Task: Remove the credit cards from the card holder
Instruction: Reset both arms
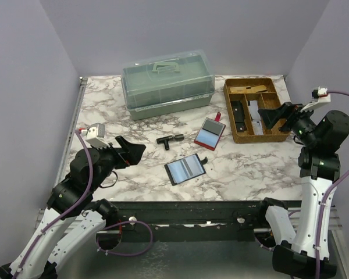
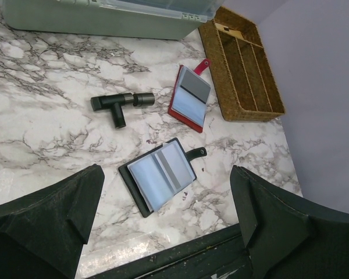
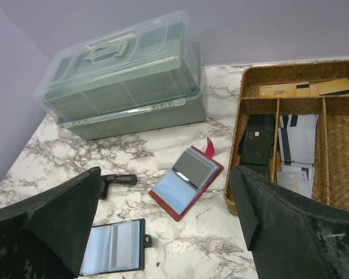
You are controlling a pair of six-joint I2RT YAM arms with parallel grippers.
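Observation:
A black card holder (image 1: 186, 169) lies open near the table's front, showing pale blue credit cards (image 2: 148, 179) and a grey stripe. A red card holder (image 1: 210, 133) lies open behind it, with a grey card (image 3: 196, 168) and a pale blue one showing. Both holders show in the left wrist view (image 2: 128, 174) (image 2: 174, 110) and in the right wrist view (image 3: 141, 256) (image 3: 168, 208). My left gripper (image 1: 130, 152) is open and empty, left of the black holder and above the table. My right gripper (image 1: 276, 117) is open and empty, above the wicker tray (image 1: 228, 107).
The wicker tray (image 3: 291, 67) at the back right holds several loose cards (image 3: 299, 139) in its compartments. A closed green plastic box (image 1: 167, 81) stands at the back. A small black T-shaped part (image 1: 170, 139) lies between the box and the black holder.

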